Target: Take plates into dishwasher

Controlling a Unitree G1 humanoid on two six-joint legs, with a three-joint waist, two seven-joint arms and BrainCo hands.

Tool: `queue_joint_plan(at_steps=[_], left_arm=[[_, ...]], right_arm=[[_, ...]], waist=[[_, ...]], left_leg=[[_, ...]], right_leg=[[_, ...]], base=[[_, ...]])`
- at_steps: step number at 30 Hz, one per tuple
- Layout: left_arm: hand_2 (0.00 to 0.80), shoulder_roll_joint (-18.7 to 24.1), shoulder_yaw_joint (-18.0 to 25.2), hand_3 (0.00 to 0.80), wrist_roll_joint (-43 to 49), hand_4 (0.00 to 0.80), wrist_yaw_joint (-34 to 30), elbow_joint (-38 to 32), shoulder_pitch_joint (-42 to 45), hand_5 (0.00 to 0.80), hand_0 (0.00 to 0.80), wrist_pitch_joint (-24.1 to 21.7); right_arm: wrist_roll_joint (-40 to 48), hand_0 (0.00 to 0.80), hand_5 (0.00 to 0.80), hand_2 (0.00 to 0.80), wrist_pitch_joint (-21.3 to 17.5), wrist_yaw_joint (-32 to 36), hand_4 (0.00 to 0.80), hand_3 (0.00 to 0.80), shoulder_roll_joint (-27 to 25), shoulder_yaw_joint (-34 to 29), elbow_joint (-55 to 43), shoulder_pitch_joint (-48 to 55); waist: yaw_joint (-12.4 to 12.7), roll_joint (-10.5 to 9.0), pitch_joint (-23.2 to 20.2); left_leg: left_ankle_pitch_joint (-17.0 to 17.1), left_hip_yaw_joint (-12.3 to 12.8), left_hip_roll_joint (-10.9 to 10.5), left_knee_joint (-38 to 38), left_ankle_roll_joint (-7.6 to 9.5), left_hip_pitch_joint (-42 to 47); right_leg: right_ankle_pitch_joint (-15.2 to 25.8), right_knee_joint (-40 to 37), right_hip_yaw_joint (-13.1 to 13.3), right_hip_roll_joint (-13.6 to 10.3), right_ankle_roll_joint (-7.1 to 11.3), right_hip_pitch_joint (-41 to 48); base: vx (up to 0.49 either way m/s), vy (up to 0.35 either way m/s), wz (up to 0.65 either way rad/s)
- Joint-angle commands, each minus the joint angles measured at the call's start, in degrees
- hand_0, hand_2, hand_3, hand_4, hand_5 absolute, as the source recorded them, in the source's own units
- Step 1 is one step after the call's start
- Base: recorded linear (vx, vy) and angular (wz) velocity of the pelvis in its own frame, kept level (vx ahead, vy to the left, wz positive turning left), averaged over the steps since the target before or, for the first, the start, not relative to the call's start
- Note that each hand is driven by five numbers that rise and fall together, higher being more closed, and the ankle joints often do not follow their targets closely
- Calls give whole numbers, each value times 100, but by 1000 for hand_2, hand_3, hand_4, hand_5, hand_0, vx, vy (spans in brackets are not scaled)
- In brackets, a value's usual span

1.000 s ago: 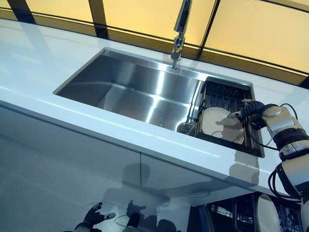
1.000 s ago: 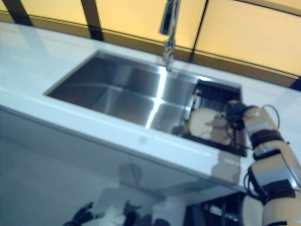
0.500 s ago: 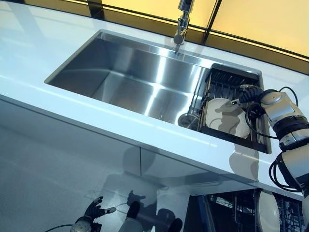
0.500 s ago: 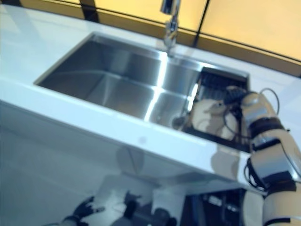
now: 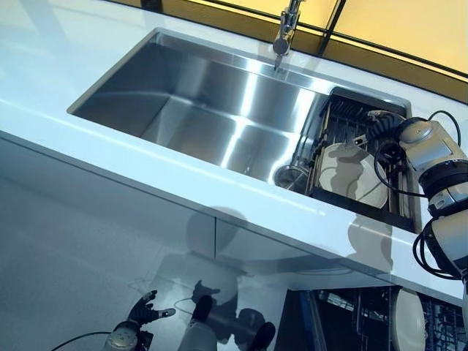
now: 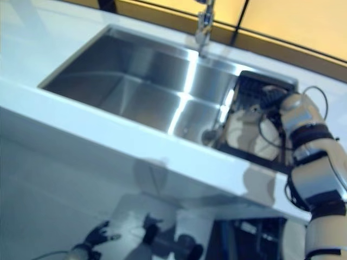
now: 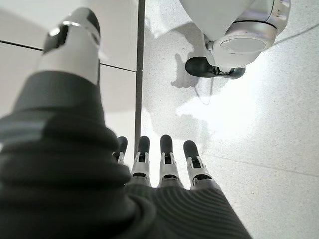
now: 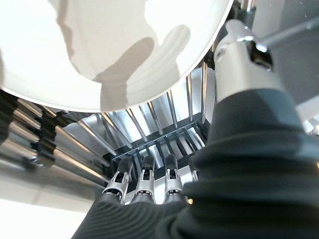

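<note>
The right hand (image 5: 374, 126) had edged past the plate's (image 5: 352, 174) far rim in the sink rack (image 5: 333, 117), fingers (image 8: 144, 180) straight, not gripping; the grasp looked imminent. The left hand (image 5: 143, 311) hung open.

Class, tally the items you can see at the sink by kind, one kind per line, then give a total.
White plates: 2, plate in the sink rack, plate in the dishwasher below
Dish racks: 1
Faucets: 1
Sinks: 1
Total: 5
</note>
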Motion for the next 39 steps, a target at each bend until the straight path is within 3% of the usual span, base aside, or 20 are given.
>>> queue_joint_plan(at_steps=[1, 19, 39], left_arm=[[0, 221, -279, 0, -172, 0, 3, -341, 32, 0, 0, -212], [0, 258, -242, 0, -233, 0, -2, -371, -113, 0, 0, -277], [0, 398, -215, 0, -434, 0, -126, -665, 28, 0, 0, -323]], right_arm=[[-126, 0, 0, 0, -5, -14, 0, 0, -456, 623, -407, -700], [-220, 0, 0, 0, -263, 599, 0, 0, -423, 671, -214, -533], [-316, 0, 0, 0, -377, 625, 0, 0, -480, 715, -177, -606]], waist=[[73, -28, -55], [73, -35, 136], [141, 77, 362]], left_leg=[[454, -33, 115, -91, 66, -457], [519, 2, 149, -88, 66, -693], [568, -31, 124, -29, 80, -933]], right_leg=[[-495, 927, 67, -114, 79, 3], [-466, 1018, 47, -114, 89, -277], [-489, 1165, 46, -134, 105, -532]], base=[[-73, -12, -1], [-14, -1, 0], [0, 0, 0]])
